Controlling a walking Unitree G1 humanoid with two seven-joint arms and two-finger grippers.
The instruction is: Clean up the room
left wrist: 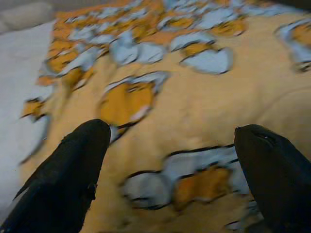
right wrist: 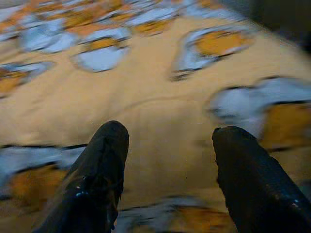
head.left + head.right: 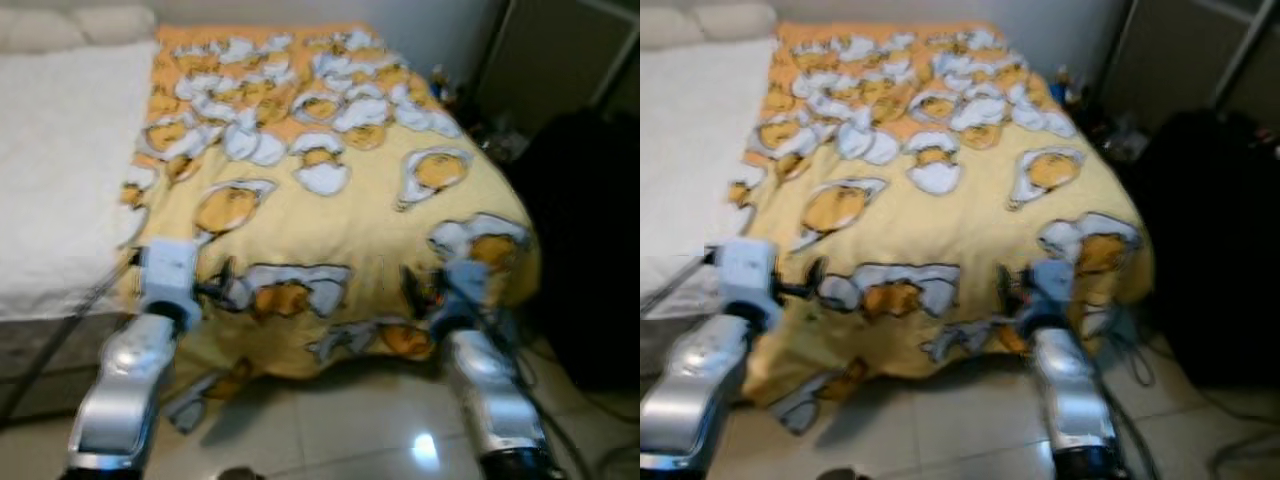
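Observation:
A yellow blanket (image 3: 330, 210) printed with white and orange cartoon figures covers the bed and hangs over its foot end. My left gripper (image 3: 222, 290) is at the blanket's near left edge, open, with nothing between its fingers (image 1: 73, 170). My right gripper (image 3: 420, 292) is at the near right edge, also open over the fabric, its black fingers (image 2: 104, 165) spread wide. Both silver arms reach forward from the floor side of the bed.
A white fluffy cover (image 3: 60, 150) lies on the bed's left half with pale pillows (image 3: 70, 25) at the head. Dark furniture and clutter (image 3: 580, 230) stand close on the right. Cables (image 3: 590, 440) trail on the glossy tiled floor (image 3: 330, 430).

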